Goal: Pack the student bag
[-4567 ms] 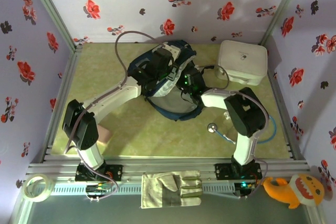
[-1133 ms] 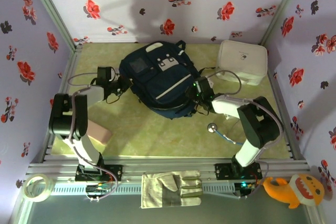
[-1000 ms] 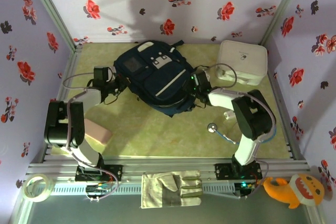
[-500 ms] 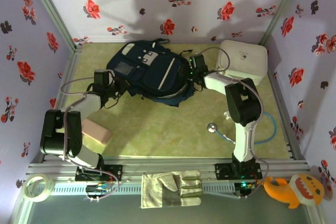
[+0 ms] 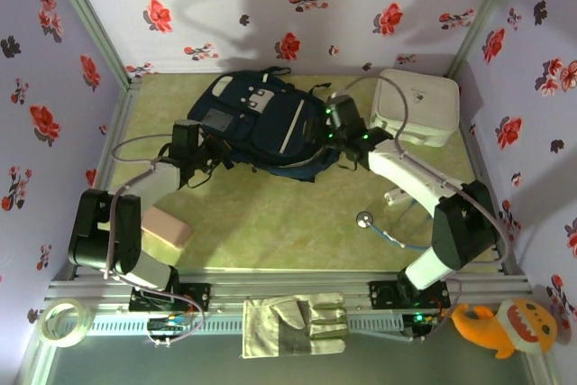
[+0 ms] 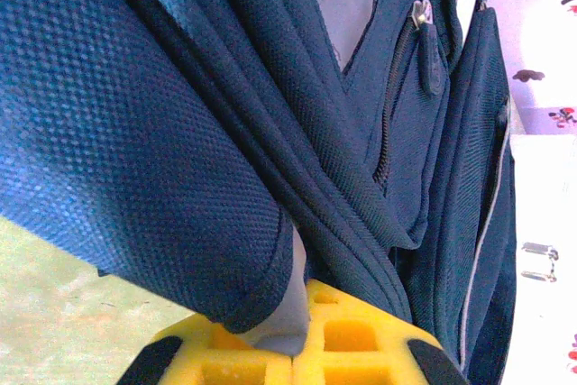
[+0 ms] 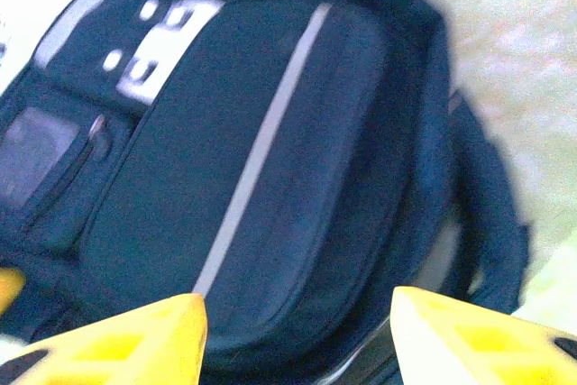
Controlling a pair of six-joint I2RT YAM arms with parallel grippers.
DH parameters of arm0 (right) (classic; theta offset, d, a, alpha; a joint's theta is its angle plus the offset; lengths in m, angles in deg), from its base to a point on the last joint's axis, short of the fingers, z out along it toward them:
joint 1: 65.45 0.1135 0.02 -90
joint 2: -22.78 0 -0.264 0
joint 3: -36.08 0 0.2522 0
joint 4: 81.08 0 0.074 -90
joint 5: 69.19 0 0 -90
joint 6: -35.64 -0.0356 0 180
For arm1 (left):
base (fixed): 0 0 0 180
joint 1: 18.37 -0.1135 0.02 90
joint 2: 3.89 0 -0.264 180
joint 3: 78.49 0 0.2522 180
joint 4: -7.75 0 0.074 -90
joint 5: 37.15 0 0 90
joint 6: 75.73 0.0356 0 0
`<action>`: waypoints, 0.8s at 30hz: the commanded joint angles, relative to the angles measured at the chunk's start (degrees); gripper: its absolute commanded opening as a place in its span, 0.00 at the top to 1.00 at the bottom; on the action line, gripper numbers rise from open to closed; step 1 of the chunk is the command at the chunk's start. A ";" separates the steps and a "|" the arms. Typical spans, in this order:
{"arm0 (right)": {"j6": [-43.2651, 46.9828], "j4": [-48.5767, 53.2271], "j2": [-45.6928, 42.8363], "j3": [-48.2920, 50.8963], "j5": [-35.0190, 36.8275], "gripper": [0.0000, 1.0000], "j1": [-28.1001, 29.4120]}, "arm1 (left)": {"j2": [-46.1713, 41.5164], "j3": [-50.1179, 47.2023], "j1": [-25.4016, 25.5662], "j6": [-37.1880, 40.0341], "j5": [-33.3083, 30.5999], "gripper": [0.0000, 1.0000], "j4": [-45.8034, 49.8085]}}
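Two pincers and one bag on my screen, itemised as I see them.

1. Student bag [image 5: 261,123]: navy, with white stripes, white buckle patches and a grey square panel. It lies front side up at the far middle of the bench [image 5: 270,232], top end toward the right. Dark straps spill out at its near right edge.

2. Left pincer [image 5: 206,152]: at the bag's near left edge. On the left wrist camera its yellow fingers [image 6: 356,353] are pressed together, and a fold of the bag [image 6: 180,132] runs down between them. I read this as a pinch on the bag's fabric.

3. Right pincer [image 5: 326,128]: at the bag's right edge. On the right wrist camera its yellow fingers [image 7: 117,344] stand spread, one at each lower corner, with the striped front of the bag [image 7: 252,160] ahead of them. I cannot tell whether either finger touches the cloth.

4. White zip case [image 5: 416,105]: far right corner of the bench, apart from the bag.

5. Pink block [image 5: 167,225]: near left, beside the left arm.

6. Metal disc on a tube [image 5: 365,219]: near right, by the right arm.

7. On the near ledge, off the bench: tape roll [image 5: 63,322], work glove [image 5: 295,324], orange plush toy [image 5: 505,324].
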 commanded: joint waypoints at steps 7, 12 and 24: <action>-4.11 -3.55 1.65 2.99 6.54 0.55 18.59 | -2.90 3.71 4.64 -1.92 -0.35 1.00 -0.82; -4.69 -5.53 7.76 0.39 6.22 0.64 21.96 | -3.10 4.25 5.63 -2.20 -0.54 1.00 -1.00; -6.21 -6.09 15.17 -3.91 12.33 0.62 21.10 | -4.48 4.42 6.13 -1.85 -0.58 1.00 -0.72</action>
